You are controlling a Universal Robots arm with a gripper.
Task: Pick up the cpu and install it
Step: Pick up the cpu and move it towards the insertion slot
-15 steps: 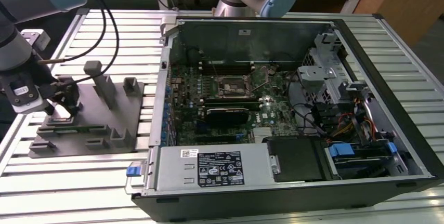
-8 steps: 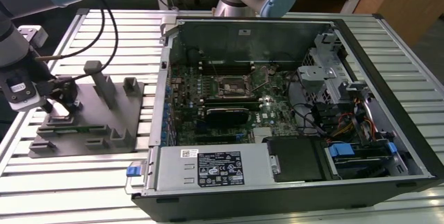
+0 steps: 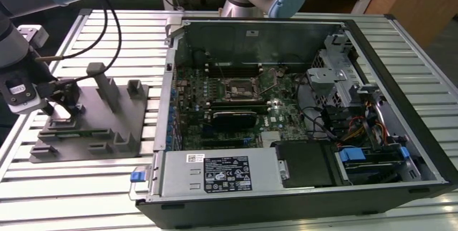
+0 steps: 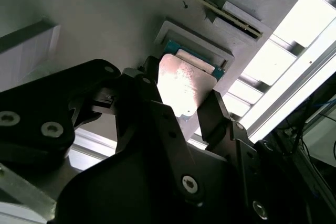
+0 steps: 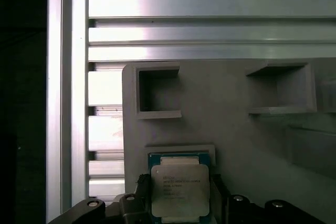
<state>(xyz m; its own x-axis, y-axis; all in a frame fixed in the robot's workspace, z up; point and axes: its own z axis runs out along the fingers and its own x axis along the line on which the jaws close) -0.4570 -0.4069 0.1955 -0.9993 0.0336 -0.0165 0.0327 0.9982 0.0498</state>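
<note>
on the surface [image 3: 79, 188] a holder [image 3: 93, 129] lies at the exterior view's left, the computer case [image 3: 400, 81] just right of it with the socket [image 3: 239, 87] mid-board inside, and the claw [image 3: 68, 105] stands over the holder's left part, clasping the cpu [image 5: 180, 192] at its recess.

Silvery cpu [image 5: 180, 190] with a blue-green rim, grey fixture [image 5: 226, 108], black end effector [image 4: 184, 103].

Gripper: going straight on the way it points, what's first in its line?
The small flat square silvery cpu in the recess of the grey plastic holder, right in front of the black gripper; gap between them unclear.
</note>
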